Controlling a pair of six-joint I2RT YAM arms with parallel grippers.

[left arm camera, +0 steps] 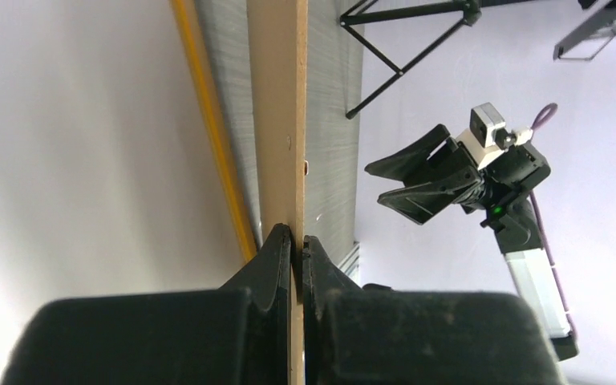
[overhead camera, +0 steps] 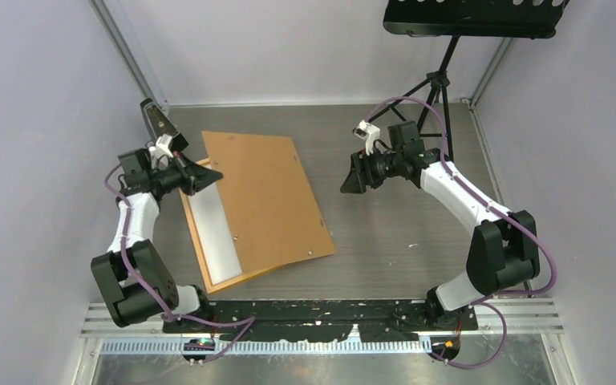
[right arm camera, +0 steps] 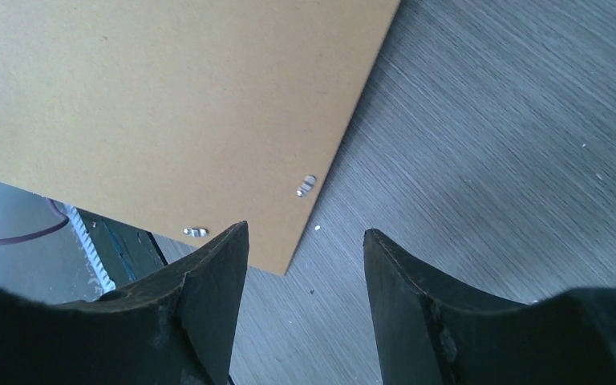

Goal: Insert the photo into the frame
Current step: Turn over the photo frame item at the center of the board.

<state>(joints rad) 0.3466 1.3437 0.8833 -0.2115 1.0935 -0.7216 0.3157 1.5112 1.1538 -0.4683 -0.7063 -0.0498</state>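
From above, left gripper (overhead camera: 208, 175) pinching the upper left edge of the brown backing board (overhead camera: 269, 192), the board slanting over the orange frame (overhead camera: 195, 241) and leaving a strip of the photo (overhead camera: 212, 228), white back up, bare inside the frame's left rail; right gripper (overhead camera: 351, 180) spread and empty, well right of the board over open grey table (overhead camera: 401, 233), free room there back to the black stand (overhead camera: 437, 88). Walls (overhead camera: 48, 120) close on three sides, the left one near the left arm. Only from the left wrist, fingers (left arm camera: 277, 257) shut flat on the thin board edge; only from the right wrist, the board's corner and small metal tabs (right arm camera: 305, 185) just ahead of the spread fingers (right arm camera: 208, 273).
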